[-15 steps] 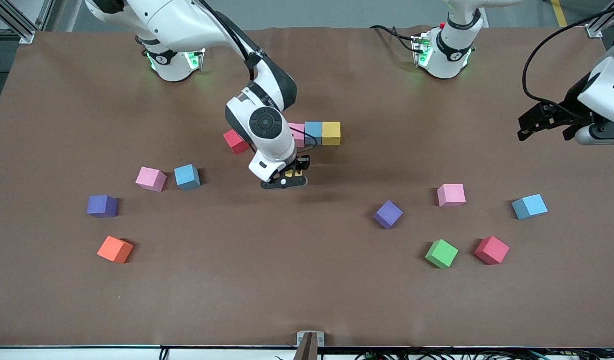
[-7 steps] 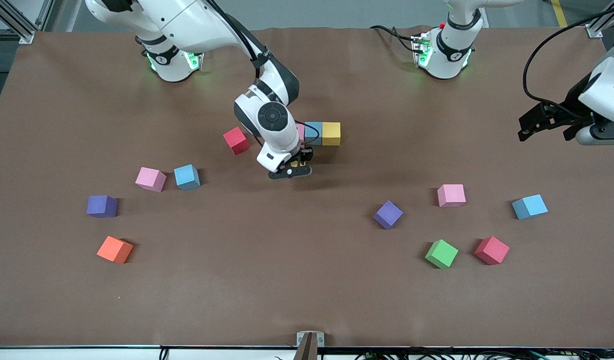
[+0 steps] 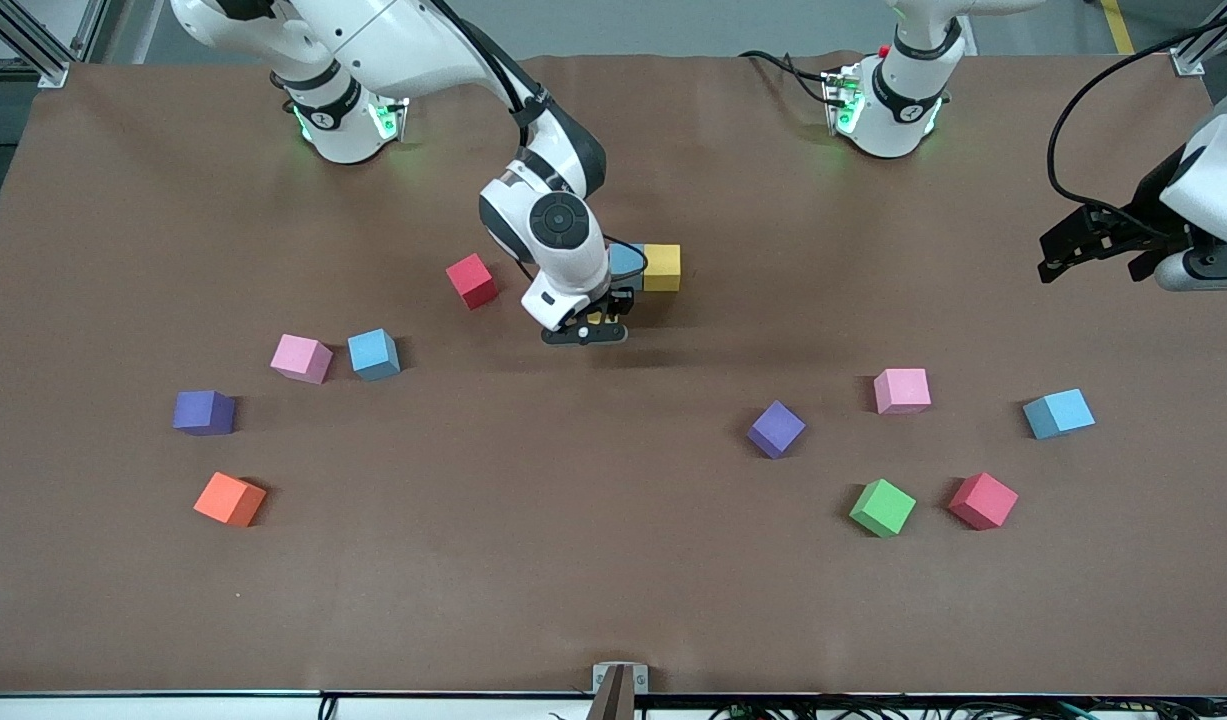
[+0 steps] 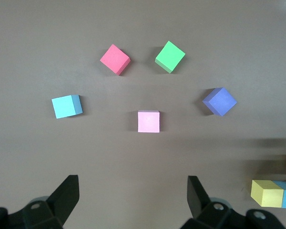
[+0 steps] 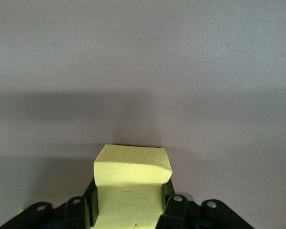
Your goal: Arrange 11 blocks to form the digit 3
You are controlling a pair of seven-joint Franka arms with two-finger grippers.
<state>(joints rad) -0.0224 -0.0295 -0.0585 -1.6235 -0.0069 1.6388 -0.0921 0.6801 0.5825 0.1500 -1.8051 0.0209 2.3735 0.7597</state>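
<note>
Right hand (image 3: 585, 327) pinches your yellow block (image 5: 132, 183) beside the blue-and-yellow row (image 3: 648, 267); left hand (image 4: 133, 202) waits spread over the worktop (image 3: 613, 560).

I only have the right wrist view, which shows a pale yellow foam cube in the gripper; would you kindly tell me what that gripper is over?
Observer: The right gripper, shut on the held yellow cube, is over the brown table cover, close beside a row where a blue matte cube touches a second yellow matte cube.
Operator: Thank you. Is the left arm nearby?
Observer: No, the left gripper waits open, up over the left arm's end of the table.
Operator: Which loose cube lies closest to that row?
Observer: A red matte cube, beside the row toward the right arm's end.
</note>
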